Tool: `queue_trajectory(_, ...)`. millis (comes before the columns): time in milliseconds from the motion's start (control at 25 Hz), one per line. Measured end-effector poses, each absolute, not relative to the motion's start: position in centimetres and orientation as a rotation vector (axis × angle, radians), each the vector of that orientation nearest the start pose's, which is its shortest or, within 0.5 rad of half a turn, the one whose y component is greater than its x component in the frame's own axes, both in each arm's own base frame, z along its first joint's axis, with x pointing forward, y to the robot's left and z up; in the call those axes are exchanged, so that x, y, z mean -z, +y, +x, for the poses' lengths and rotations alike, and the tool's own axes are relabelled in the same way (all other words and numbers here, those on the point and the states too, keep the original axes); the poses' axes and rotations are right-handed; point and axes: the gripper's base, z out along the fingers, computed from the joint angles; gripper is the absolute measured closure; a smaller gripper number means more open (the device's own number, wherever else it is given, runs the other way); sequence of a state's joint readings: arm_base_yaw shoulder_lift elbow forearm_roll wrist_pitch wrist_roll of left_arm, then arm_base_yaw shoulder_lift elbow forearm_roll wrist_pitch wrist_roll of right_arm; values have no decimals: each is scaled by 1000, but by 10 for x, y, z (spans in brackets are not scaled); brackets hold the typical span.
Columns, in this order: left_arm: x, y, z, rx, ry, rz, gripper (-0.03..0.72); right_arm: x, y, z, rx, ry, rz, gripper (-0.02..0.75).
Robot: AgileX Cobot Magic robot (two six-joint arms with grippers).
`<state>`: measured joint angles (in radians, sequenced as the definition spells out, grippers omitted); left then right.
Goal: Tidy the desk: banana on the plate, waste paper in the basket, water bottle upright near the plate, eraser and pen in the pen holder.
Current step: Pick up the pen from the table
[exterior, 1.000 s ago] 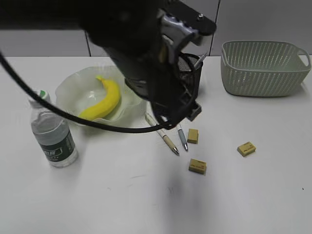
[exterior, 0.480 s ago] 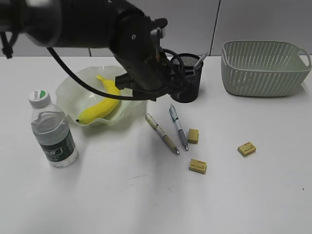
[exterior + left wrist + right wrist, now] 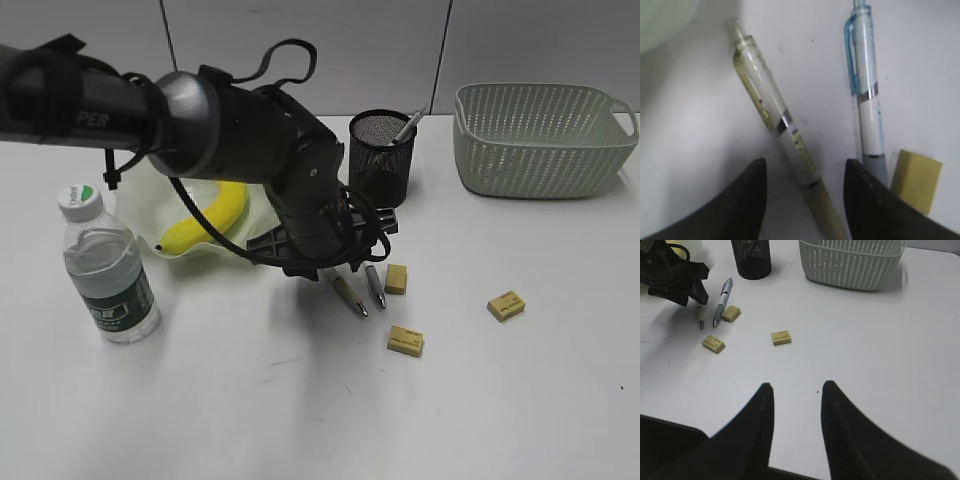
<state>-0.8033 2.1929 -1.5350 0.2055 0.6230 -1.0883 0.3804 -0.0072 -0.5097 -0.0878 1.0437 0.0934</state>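
Your left tool (image 3: 802, 200) hangs spread apart, straddling the beige pen (image 3: 785, 135) beside the blue pen (image 3: 866, 107); your right tool (image 3: 796, 415) is also apart above the surface (image 3: 880, 355).

On the desk (image 3: 300, 400), the bottle (image 3: 105, 270) is standing at the left, in front of the plate (image 3: 140, 195); the banana (image 3: 210, 218) is lying in the plate. The pen holder (image 3: 381, 158) is sitting behind two pens (image 3: 785, 125) (image 3: 866, 100), which are lying side by side. Three erasers (image 3: 396, 279) (image 3: 405, 341) (image 3: 506, 305) are lying right of the pens, the nearest just beside one. The basket (image 3: 540, 140) is sitting far right at the back.
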Motion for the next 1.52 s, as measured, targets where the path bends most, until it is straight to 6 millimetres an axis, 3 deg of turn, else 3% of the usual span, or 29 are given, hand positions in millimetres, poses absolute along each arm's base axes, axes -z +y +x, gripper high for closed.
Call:
queue_trajectory(400,-114,-318,328,267,2743,-253,324,-282,-9,-4,-198,1993,-284,470)
queue_trajectory(800,-110,-330,332,183,2730,-180,434,-282,-9,-4,-198,1993,-284,480)
queue_trajectory(1120,-109,-333,328,147,2731,-151,593,-282,-9,-4,-198,1993,-284,481)
queue_trajectory(1200,-109,-334,327,149,2730,-148,601,-282,-9,-4,-198,1993,-284,481)
queue_trajectory(1360,-117,-334,326,161,2712,-132,601,-282,-9,-4,-198,1993,-284,481)
queue_trajectory(1520,-149,-333,327,195,2639,-91,601,-282,-9,-4,-198,1993,-284,481)
